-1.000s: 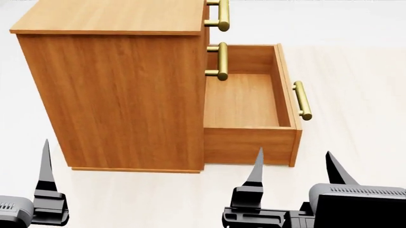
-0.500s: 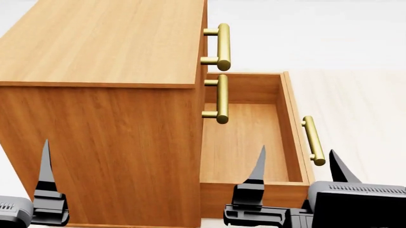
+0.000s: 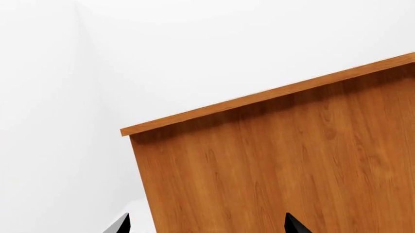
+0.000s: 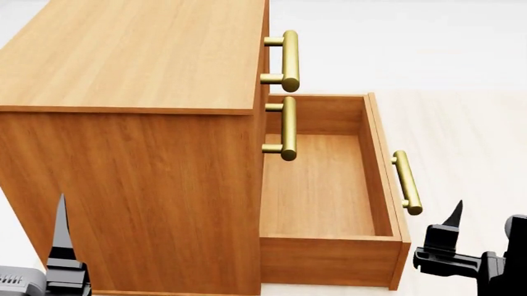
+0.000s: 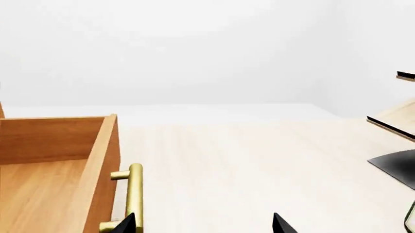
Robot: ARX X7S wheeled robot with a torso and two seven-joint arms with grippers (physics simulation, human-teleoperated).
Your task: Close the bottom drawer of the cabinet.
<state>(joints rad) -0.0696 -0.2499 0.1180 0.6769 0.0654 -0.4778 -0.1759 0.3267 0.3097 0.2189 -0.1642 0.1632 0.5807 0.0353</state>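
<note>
The cabinet (image 4: 148, 197) fills the left of the head view, and its side panel fills the left wrist view (image 3: 292, 160). The bottom drawer (image 4: 329, 259) stands pulled out to the right and is empty; its brass bar handle (image 4: 406, 182) faces right. In the right wrist view the drawer (image 5: 58, 145) and its handle (image 5: 134, 194) are beside one fingertip. My right gripper (image 5: 203, 223) is open and empty, just right of the drawer front, near the handle's near end (image 4: 487, 216). My left gripper (image 3: 207, 223) is open and empty before the cabinet's side; one finger (image 4: 60, 234) shows in the head view.
The two upper drawers are shut; their brass handles (image 4: 289, 58) (image 4: 287, 126) stick out above the open drawer. A pale shelf rack (image 5: 395, 119) and a dark object (image 5: 395, 167) lie far right in the right wrist view. Pale floor (image 4: 469, 123) stretches right of the drawer.
The head view first closed in on the cabinet. Then my right gripper moved right, from before the drawer's near side to beside its front and handle. The drawer has not moved.
</note>
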